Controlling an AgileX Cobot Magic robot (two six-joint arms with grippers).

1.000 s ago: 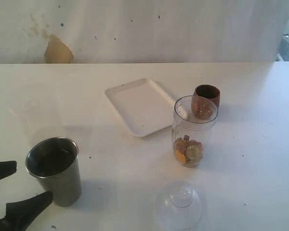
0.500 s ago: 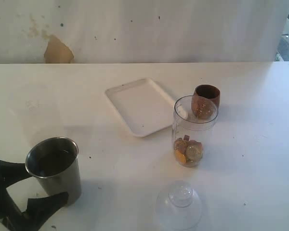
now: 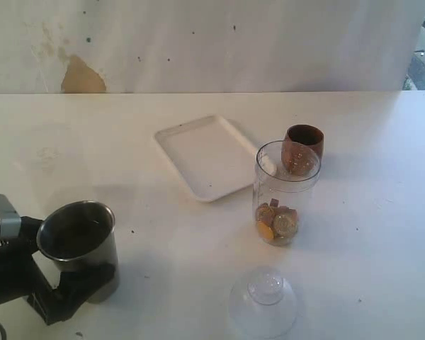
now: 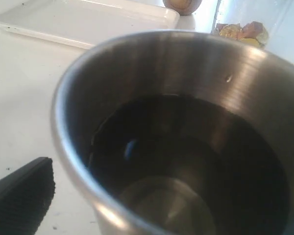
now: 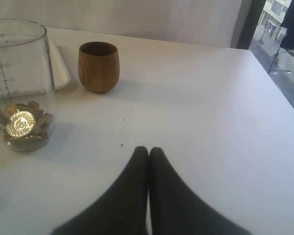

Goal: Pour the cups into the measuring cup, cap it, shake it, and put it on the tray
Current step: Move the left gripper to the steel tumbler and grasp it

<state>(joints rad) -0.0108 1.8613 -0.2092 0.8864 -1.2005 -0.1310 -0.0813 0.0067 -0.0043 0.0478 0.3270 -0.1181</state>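
A: Two arms. How's the left one sitting?
B: Low at eight o'clock, left gripper (image 3: 60, 255) spread around the steel tumbler (image 3: 78, 244), not touching.
A: Room?
B: Bare worktop (image 3: 177, 248) toward the measuring cup (image 3: 285, 191) at two o'clock. Right gripper (image 5: 148, 154) is pressed together.

The exterior camera looks down from the near edge across the tabletop (image 3: 382, 234) toward the far wall. The left wrist camera sits tight against the tumbler (image 4: 186, 122), peering into it. The right wrist camera looks low past its fingers (image 5: 130, 196). All three catch the measuring cup (image 5: 19, 73) and wooden cup (image 5: 99, 66).
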